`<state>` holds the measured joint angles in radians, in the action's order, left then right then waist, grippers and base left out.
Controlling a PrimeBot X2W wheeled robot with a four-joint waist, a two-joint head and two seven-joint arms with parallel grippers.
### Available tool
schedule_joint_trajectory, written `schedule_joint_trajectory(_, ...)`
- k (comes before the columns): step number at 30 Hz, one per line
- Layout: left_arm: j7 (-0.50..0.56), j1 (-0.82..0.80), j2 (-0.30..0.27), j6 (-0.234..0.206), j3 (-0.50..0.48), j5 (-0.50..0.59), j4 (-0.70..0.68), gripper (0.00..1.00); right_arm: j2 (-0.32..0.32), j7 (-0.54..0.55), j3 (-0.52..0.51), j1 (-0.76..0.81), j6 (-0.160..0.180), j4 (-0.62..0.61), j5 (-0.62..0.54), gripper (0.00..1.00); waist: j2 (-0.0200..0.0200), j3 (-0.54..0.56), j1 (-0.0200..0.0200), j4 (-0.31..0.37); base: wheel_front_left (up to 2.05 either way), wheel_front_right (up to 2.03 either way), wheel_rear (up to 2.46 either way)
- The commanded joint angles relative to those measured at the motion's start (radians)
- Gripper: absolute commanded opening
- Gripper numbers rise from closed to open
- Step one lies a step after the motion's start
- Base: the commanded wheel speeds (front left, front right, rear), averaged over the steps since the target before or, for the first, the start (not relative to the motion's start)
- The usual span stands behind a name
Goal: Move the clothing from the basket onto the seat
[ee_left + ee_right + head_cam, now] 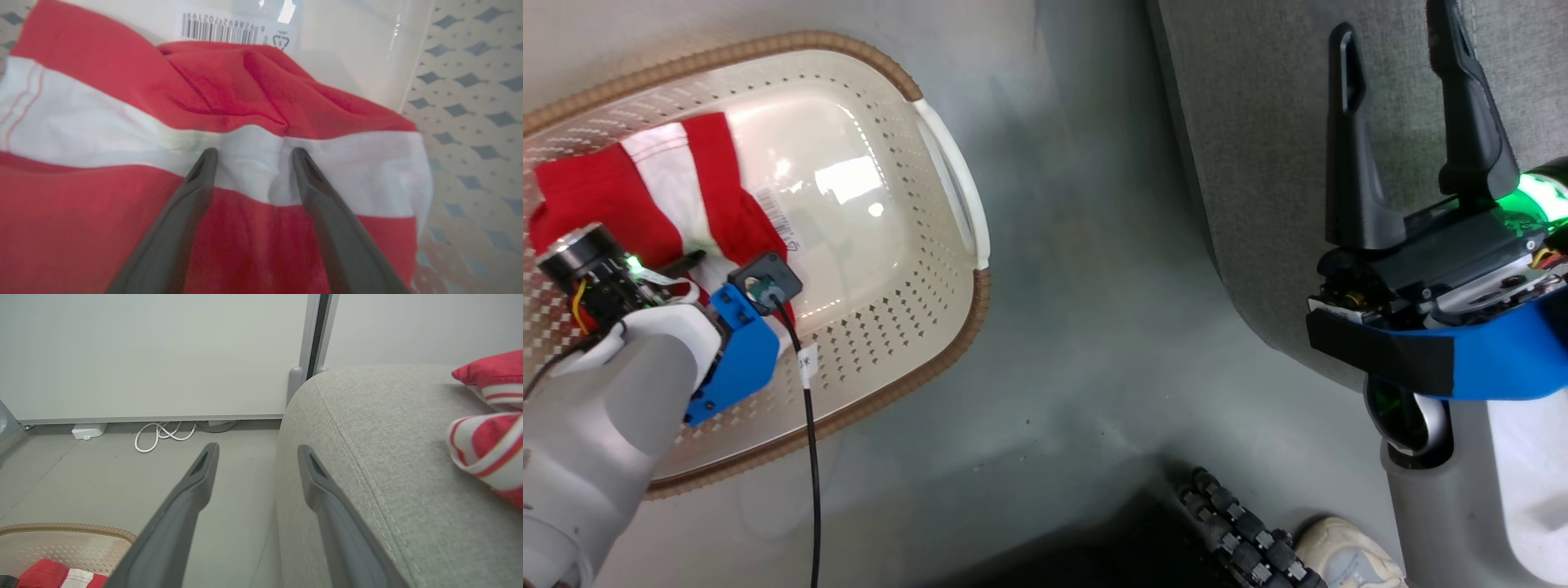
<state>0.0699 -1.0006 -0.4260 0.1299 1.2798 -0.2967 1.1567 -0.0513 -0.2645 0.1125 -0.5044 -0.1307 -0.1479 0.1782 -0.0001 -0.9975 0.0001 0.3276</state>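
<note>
While both my pairs of jaws stand spread wide with nothing gripped, my left gripper point(251, 157) is down in the basket point(915, 327) at the near left. Its tips press the white stripe of the red clothing point(245, 102), which lies bunched against the basket's left wall.

The fabric looks soft, light and limp, so I expect it to sag and trail. I judge the puckered fold between my tips the best hold, taken thick rather than as one layer.

A person's shoe point(1347, 555) sits near right. The woven rim must be cleared, then the bare strip of floor. My right gripper point(1392, 33) hovers empty at the rounded edge of the seat point(367, 457). Farther right, striped garments point(490, 449) already lie on the seat, and a white cable point(159, 435) coils by the far wall.
</note>
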Motion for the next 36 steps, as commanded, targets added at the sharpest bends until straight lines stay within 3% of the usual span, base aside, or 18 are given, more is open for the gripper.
schedule_joint_trajectory(1, 0.006, -0.022, -0.013, 0.001, 0.003, 0.009, 0.011, 1.0, 0.002, 0.0, -0.004, -0.006, 0.0, -0.016, 0.003, 1.0, 0.0001, -0.023, -0.0001, 0.014, 0.0, 0.0, 0.0)
schedule_joint_trajectory(7, 0.026, -0.042, -0.016, -0.001, 0.003, 0.005, 0.066, 1.0, 0.002, 0.0, -0.019, 0.007, 0.0, -0.045, 0.003, 1.0, 0.0001, -0.044, -0.0001, 0.018, 0.0, 0.0, 0.0)
schedule_joint_trajectory(8, 0.03, -0.043, -0.014, -0.001, 0.003, 0.009, 0.068, 0.84, 0.002, 0.0, -0.021, 0.007, 0.0, -0.046, 0.002, 1.0, 0.0001, -0.045, -0.0001, 0.018, 0.0, 0.0, 0.0)
schedule_joint_trajectory(9, 0.032, -0.041, -0.011, -0.001, 0.003, 0.016, 0.07, 0.33, 0.002, 0.0, -0.021, 0.007, 0.0, -0.047, 0.002, 1.0, 0.0001, -0.046, -0.0001, 0.017, 0.0, 0.0, 0.0)
schedule_joint_trajectory(10, 0.035, -0.041, -0.008, -0.001, 0.003, 0.02, 0.072, 0.0, 0.002, 0.0, -0.022, 0.006, 0.0, -0.046, 0.001, 1.0, 0.0001, -0.046, -0.0001, 0.016, 0.0, 0.0, 0.0)
schedule_joint_trajectory(21, 0.011, -0.032, 0.074, -0.001, 0.003, 0.015, 0.075, 0.0, 0.002, 0.0, -0.032, -0.015, 0.0, -0.032, -0.007, 1.0, 0.0001, -0.001, -0.0001, -0.002, 0.0, 0.0, 0.0)
schedule_joint_trajectory(36, -0.275, -0.015, 0.189, -0.001, -0.02, -0.139, 0.021, 0.0, 0.001, 0.0, -0.065, 0.027, 0.0, 0.04, -0.066, 1.0, 0.0001, 0.239, -0.0001, -0.134, 0.0, 0.0, 0.0)
